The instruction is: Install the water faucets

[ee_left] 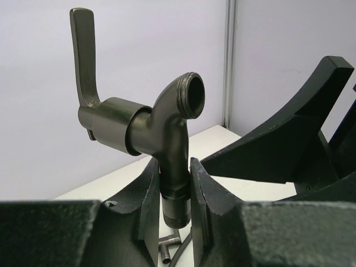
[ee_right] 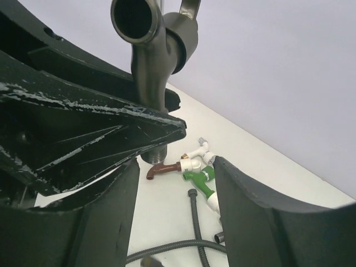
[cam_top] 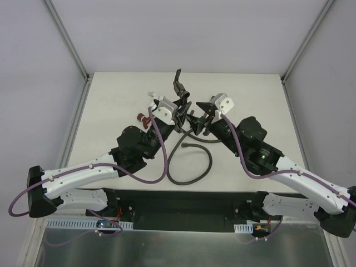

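The grey-brown metal faucet [ee_left: 167, 119] with its lever handle [ee_left: 83, 55] pointing up is held above the table. My left gripper [ee_left: 175, 167] is shut on its stem, just above the threaded end. It shows in the top view [cam_top: 178, 88] over the table's middle, with my left gripper [cam_top: 180, 107] below it. My right gripper [ee_right: 177, 164] is open and empty, close beside the left gripper [cam_top: 193, 117]. A red and white faucet [ee_right: 167, 168], a green faucet [ee_right: 200, 178] and a white faucet [ee_right: 200, 150] lie together on the table beyond it.
A long dark flexible hose [cam_top: 192, 164] curls on the table in front of the grippers. A dark T-shaped pipe piece [ee_left: 169, 245] lies below the held faucet. The red faucet [cam_top: 142, 118] lies left of my left gripper. White walls enclose the table.
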Robot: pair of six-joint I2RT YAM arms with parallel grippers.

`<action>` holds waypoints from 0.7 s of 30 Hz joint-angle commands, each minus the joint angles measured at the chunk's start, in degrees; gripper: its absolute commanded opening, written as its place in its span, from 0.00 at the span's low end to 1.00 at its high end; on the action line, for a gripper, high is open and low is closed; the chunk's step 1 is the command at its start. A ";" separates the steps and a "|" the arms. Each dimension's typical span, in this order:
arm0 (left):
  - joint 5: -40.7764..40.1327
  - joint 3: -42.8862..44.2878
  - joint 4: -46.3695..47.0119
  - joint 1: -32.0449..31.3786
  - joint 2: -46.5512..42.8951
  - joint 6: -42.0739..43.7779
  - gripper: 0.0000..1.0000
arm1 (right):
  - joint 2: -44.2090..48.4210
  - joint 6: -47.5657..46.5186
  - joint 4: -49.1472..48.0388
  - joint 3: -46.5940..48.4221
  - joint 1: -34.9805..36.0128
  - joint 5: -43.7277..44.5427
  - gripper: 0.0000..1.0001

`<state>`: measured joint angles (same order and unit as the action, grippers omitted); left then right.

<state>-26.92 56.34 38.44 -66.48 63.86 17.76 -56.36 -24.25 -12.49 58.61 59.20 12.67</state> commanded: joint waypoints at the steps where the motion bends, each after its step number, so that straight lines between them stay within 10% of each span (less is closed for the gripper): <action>1: 5.38 -0.96 -1.87 2.57 -2.85 -5.97 0.00 | -0.07 3.06 -1.84 3.97 -2.41 -7.55 0.60; 11: 9.69 -5.18 -7.40 10.82 -7.42 -16.25 0.00 | -5.86 12.99 17.13 8.53 -19.72 -34.00 0.63; 21: 9.07 -19.06 -9.78 21.63 -17.26 -28.99 0.00 | -28.33 8.61 20.49 11.52 -24.66 -42.01 0.52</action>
<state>-18.28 40.34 26.55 -48.25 50.78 -4.25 -77.34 -12.97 6.42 66.24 34.59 -22.41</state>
